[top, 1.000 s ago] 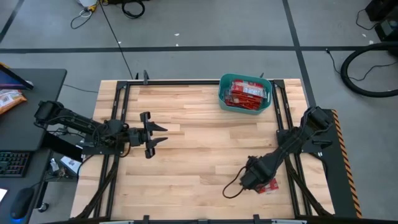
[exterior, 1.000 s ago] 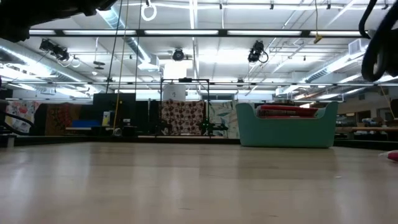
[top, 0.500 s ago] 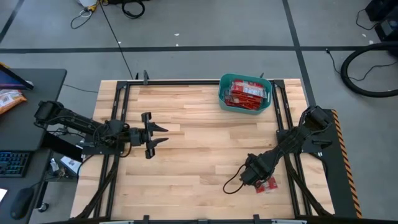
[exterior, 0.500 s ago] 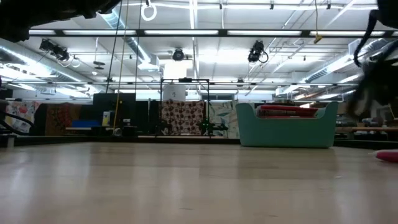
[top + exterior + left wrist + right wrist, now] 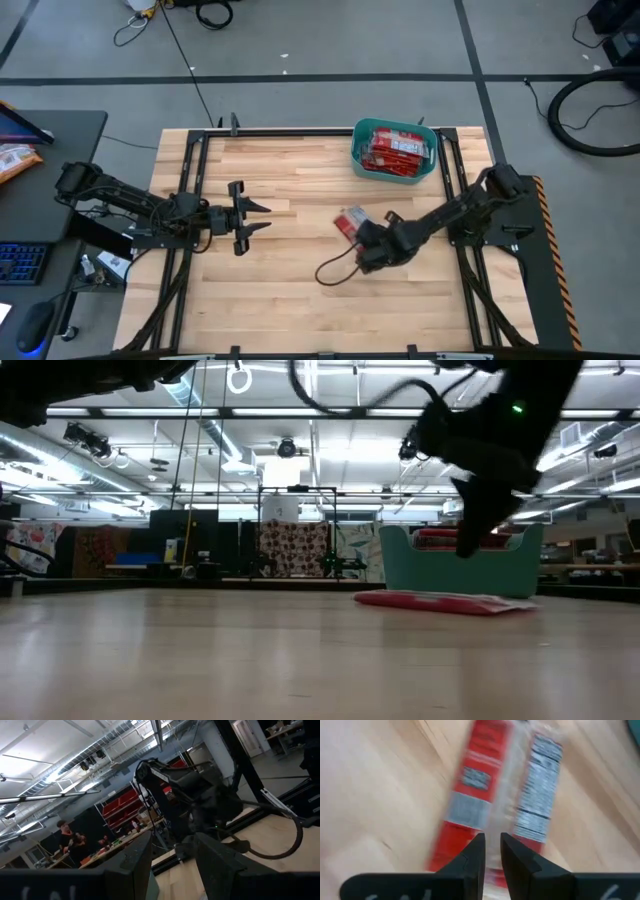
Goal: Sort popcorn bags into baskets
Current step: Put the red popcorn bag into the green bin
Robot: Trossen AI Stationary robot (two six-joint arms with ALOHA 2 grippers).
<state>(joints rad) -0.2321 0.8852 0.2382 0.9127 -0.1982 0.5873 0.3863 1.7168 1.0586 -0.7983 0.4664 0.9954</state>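
near tabletop (image 5: 300,290) centre, right tool (image 5: 362,238) nearly closed over popcorn bag (image 5: 349,221); next: regrip, carry toward one o'clock basket (image 5: 357,152).

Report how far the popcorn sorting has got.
Done: several red popcorn bags already lie in the teal basket. In hand: the right gripper is at one more bag, which lies flat on the table short of the basket. Left: getting that bag into the basket. The left gripper waits, open, at the table's left side.
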